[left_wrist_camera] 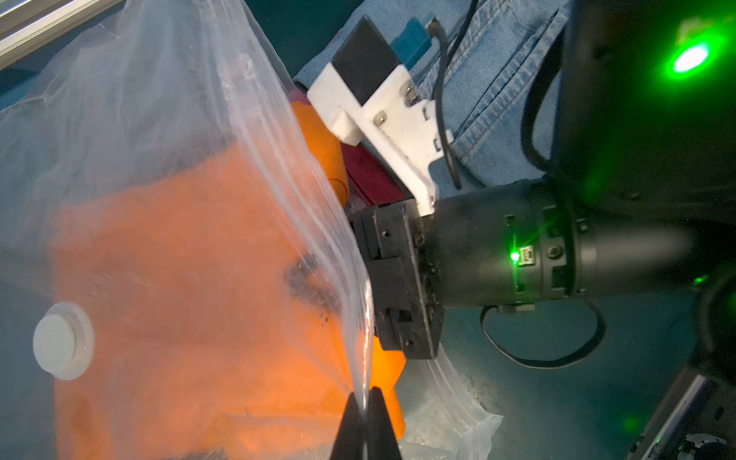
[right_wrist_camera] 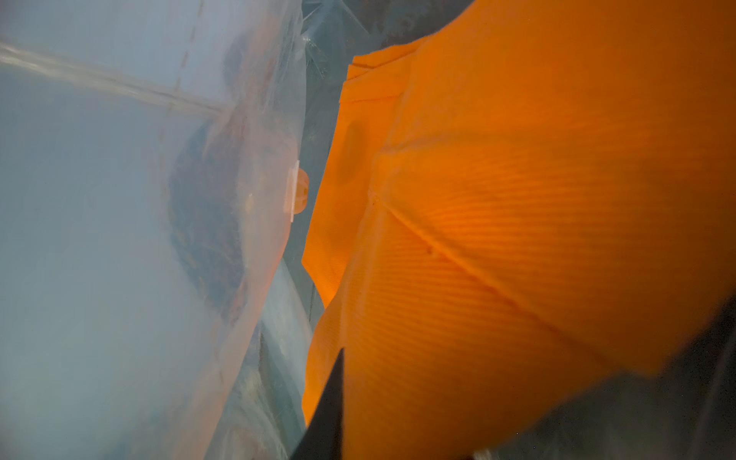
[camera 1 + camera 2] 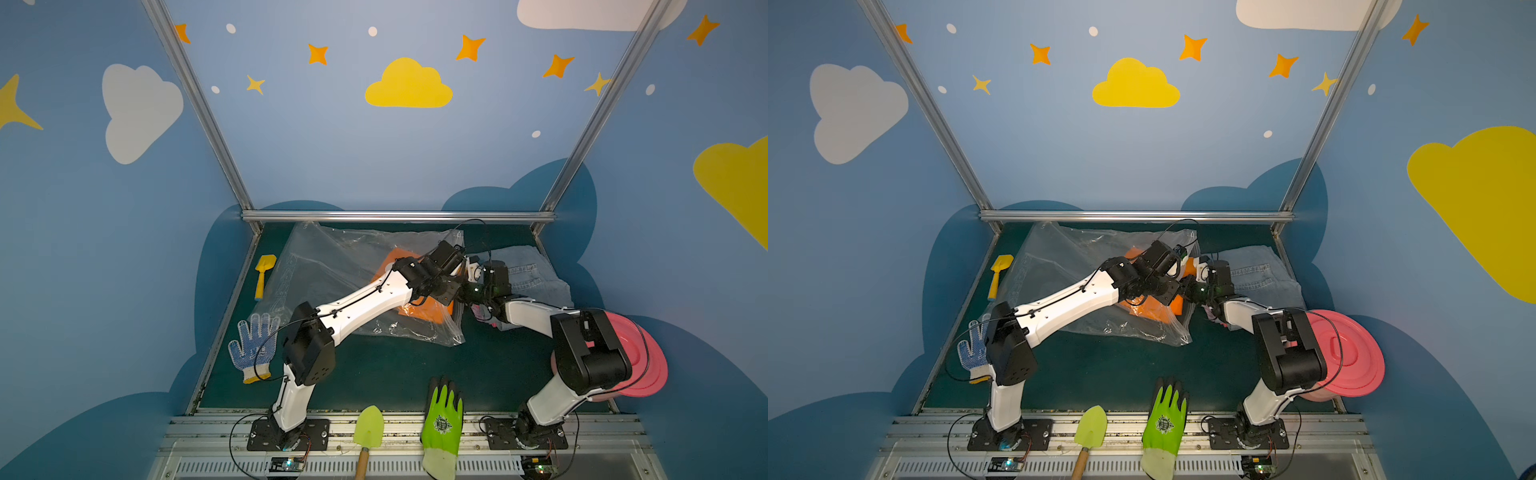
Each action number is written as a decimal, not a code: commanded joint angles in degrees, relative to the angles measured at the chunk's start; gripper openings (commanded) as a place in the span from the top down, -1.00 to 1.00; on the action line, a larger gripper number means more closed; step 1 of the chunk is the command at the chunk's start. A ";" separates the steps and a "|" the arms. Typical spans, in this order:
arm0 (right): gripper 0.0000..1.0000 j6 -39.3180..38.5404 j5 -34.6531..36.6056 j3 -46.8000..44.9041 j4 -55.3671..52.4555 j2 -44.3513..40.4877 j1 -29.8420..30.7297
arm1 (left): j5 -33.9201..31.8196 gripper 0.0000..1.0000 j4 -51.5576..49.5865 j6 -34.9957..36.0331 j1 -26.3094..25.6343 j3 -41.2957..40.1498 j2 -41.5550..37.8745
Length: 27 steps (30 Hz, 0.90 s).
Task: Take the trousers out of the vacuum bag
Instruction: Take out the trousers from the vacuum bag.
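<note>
Risks, L to R: the vacuum bag lay loose and crinkled on the table with nothing weighing down its closed end; a hard tug would prob. drag the whole bag along rather than empty it. The left gripper was pressed together on the upper film only, at the mouth, held by the very tips; the slick plastic could slip free and the mouth would drop onto the cloth. The right gripper was pushed in through that mouth; I couldn't tell whether it had clamped the cloth or merely lay against it, w/ one finger showing beside the fabric and the other hidden. A hold on a single fold might let the garment unfurl and snag on the zip strip; both wrists were crowded close, so a careless pull risked a knock.

Position, L to R: the valve sat on the upper film over the orange trousers; these lay inside the bag at the mouth end, an edge poking out past the film, against the right gripper; the denim trousers lay outside, beside the bag, behind the right arm; a bit of pink cloth showed under that arm, also outside.
</note>
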 commanded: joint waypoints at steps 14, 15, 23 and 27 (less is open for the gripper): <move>1.00 -6.32 -1.00 0.67 -9.39 -15.37 -4.12 | -0.77 0.91 0.22 -0.60 0.77 -0.08 -1.37; 1.00 -6.56 -0.98 0.75 -9.94 -16.18 -4.42 | -0.69 0.91 0.24 -0.60 0.77 -0.03 -1.29; 1.00 -7.94 -0.65 1.87 -14.11 -21.49 -6.68 | -0.50 0.91 0.16 -0.69 0.77 0.09 -1.19; 1.00 -7.49 0.37 2.17 -15.83 -23.86 -7.83 | -0.59 0.91 0.15 -0.70 0.77 -0.06 -1.19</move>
